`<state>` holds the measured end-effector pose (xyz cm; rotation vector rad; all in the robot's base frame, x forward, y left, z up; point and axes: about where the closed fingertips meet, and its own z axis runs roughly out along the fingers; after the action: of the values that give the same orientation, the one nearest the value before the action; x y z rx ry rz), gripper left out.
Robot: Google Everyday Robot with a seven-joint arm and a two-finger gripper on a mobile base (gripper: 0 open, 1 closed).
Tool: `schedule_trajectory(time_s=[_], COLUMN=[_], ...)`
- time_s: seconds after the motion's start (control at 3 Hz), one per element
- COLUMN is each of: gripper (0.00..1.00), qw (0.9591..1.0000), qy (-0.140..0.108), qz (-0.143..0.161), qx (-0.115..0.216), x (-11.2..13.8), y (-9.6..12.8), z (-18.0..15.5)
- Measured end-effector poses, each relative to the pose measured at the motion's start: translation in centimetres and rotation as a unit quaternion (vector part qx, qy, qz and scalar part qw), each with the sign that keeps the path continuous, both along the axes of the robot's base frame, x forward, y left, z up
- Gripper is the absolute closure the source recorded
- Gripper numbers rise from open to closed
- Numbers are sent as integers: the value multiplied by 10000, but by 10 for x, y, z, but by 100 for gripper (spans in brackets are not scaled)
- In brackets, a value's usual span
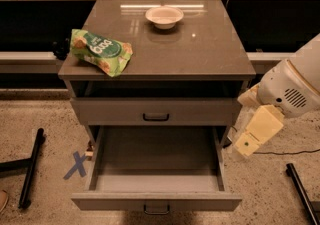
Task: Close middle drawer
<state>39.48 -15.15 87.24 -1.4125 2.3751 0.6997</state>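
The middle drawer [156,202] stands pulled far out toward me. Its wide shallow grey box [157,156] is empty, and its flat front with a small dark pull is at the bottom edge of the view. The uppermost drawer [156,111] above it is shut. The lowest drawer is hidden beneath the open one. My gripper [246,145] hangs from the cream arm [287,89] just right of the open drawer's right side wall, level with the box and apart from it.
A green snack bag [101,52] lies at the left front of the cabinet top [200,54] and a white bowl [164,16] sits at the back. A black bar [31,166] and a blue X mark [76,165] are on the floor at the left. Another black bar [301,191] lies at the right.
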Motion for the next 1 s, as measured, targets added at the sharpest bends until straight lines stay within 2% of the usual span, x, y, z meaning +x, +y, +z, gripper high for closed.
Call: schedule_trajectory(time_s=[0.33, 0.67, 1.0], gripper=[0, 0, 0], qw=[10000, 9999, 9987], qy=[-6, 158, 490], qz=[-8, 23, -85], qx=[-84, -64, -81], x=[1, 0, -10], y=[3, 9, 15], z=[-4, -53, -140])
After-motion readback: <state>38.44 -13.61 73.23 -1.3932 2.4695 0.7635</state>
